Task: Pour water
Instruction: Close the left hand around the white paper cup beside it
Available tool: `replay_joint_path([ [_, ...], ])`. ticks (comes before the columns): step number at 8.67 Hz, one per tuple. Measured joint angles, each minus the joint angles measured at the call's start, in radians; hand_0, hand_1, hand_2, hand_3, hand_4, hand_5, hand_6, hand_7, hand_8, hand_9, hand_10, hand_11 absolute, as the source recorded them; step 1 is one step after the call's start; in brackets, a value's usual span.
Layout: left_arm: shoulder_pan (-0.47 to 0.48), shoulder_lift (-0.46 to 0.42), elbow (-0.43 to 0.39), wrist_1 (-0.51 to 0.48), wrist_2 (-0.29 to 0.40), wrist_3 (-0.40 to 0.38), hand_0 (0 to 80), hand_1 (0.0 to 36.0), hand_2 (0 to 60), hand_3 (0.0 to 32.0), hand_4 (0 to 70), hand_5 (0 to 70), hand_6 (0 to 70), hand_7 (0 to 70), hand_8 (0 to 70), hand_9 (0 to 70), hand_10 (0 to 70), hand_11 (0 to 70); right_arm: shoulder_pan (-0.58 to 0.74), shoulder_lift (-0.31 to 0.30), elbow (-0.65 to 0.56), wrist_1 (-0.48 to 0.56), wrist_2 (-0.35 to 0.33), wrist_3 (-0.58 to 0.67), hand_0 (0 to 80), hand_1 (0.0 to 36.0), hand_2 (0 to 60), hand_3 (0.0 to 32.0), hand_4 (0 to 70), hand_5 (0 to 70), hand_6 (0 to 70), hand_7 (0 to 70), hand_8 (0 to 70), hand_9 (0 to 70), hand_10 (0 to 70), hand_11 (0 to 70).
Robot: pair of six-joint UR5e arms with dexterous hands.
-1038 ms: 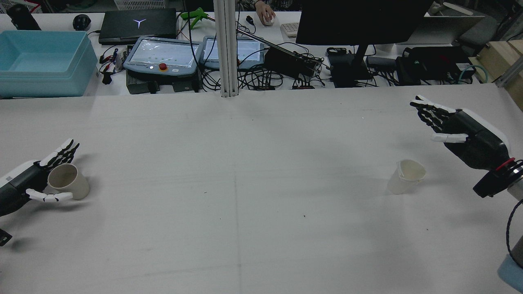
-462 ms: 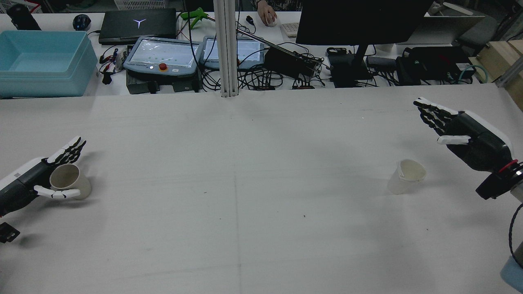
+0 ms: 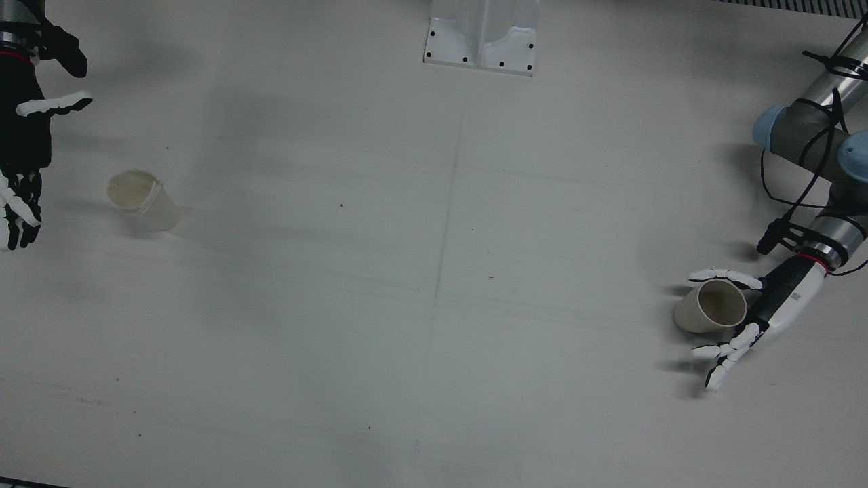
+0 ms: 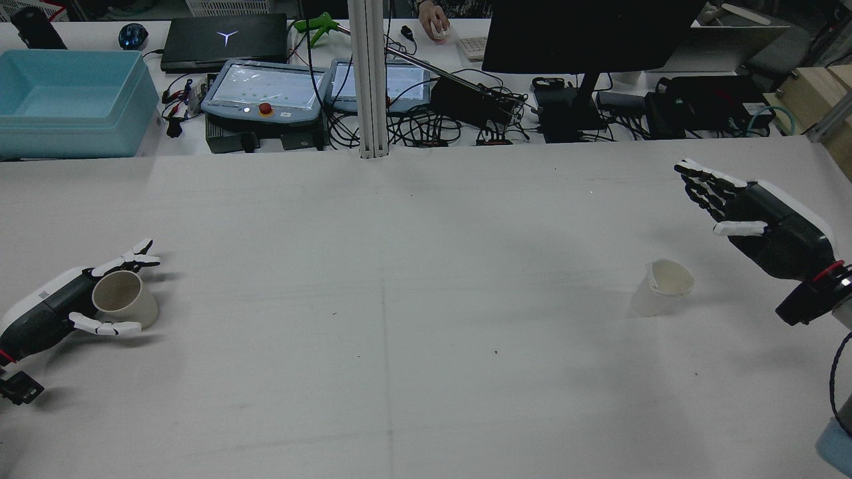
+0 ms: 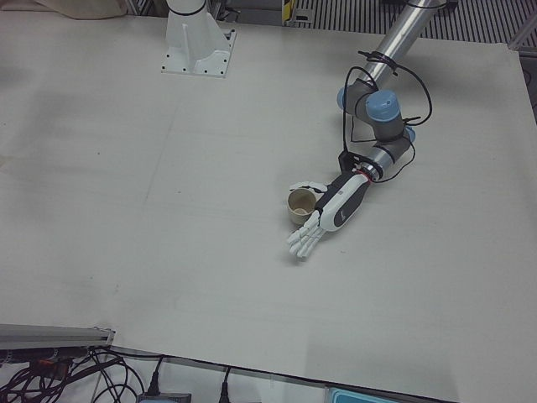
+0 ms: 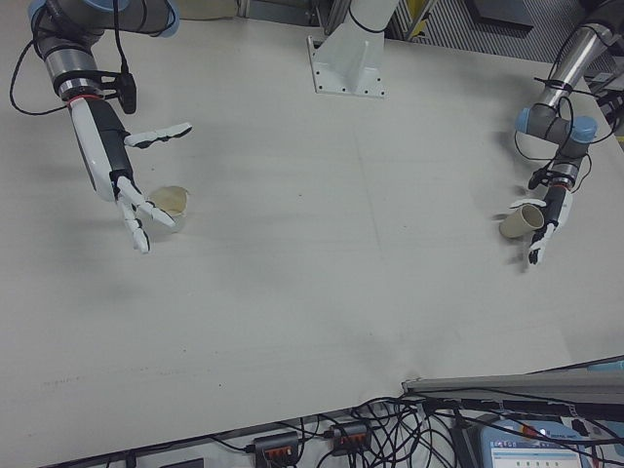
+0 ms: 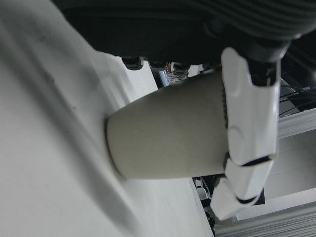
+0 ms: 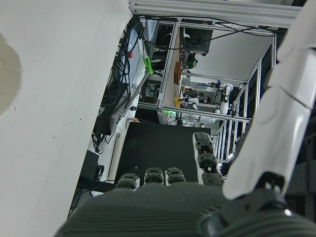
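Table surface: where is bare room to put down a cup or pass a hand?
The whole middle of the table is bare, between the beige cup at the left hand and the clear cup near the right hand. Only those two ends are occupied.

Even, dim overhead light leaves soft, faint shadows on the grey desk (image 4: 399, 279). The left hand view is blurred close up, with the fingers (image 7: 249, 128) glaring white.

Behind the bench (image 4: 399, 266): a blue bin (image 4: 70, 100), a laptop (image 4: 223, 41), 2 tablets (image 4: 266, 90), tangled cables (image 4: 426, 126) and a monitor (image 4: 586, 33).
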Motion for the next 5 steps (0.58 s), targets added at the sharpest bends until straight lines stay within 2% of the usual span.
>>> replay_joint_path([
  [1, 0.014, -0.001, 0.002, 0.001, -0.001, -0.001, 59.1, 24.4, 19.8, 0.0, 30.7, 52.0, 0.0, 2.3, 0.2, 0.0, 0.1, 1.9, 0.001, 0.0, 0.0, 0.0, 0.0, 0.0, 49.9, 15.4, 1.9, 0.0, 8.0, 11.0, 0.0, 7.2, 4.2, 3.8, 1.4, 3.7],
  [2, 0.021, -0.002, 0.002, -0.001, -0.003, -0.004, 64.7, 27.7, 20.6, 0.0, 34.3, 70.0, 0.0, 3.4, 0.4, 0.0, 0.3, 2.8, 0.001, -0.001, 0.001, 0.0, 0.0, 0.001, 49.9, 15.4, 1.8, 0.0, 6.7, 10.8, 0.0, 6.8, 4.2, 3.8, 1.2, 3.5],
  [3, 0.023, -0.002, -0.003, -0.007, -0.003, -0.01, 80.0, 35.7, 16.3, 0.0, 41.5, 70.0, 0.3, 6.2, 1.6, 0.0, 1.9, 6.2, 0.002, -0.001, 0.001, 0.0, 0.0, 0.001, 50.0, 15.7, 1.8, 0.0, 5.5, 10.8, 0.0, 6.2, 4.3, 3.8, 1.1, 3.4],
  [4, 0.023, -0.002, -0.009, -0.003, -0.005, -0.029, 80.0, 36.0, 35.3, 0.0, 43.9, 70.0, 1.5, 8.0, 2.6, 0.2, 3.1, 9.0, 0.004, -0.003, 0.002, 0.0, 0.0, 0.002, 50.3, 15.5, 0.6, 0.0, 4.4, 10.6, 0.0, 5.9, 4.3, 3.9, 1.0, 3.2],
  [5, 0.024, -0.002, -0.013, 0.005, -0.007, -0.051, 80.0, 36.0, 60.0, 0.0, 45.5, 70.0, 2.1, 8.9, 2.7, 0.3, 3.6, 9.6, 0.006, -0.008, 0.004, 0.003, 0.0, 0.004, 50.3, 15.7, 1.3, 0.0, 5.8, 10.9, 0.0, 6.4, 4.3, 4.0, 1.1, 3.4],
])
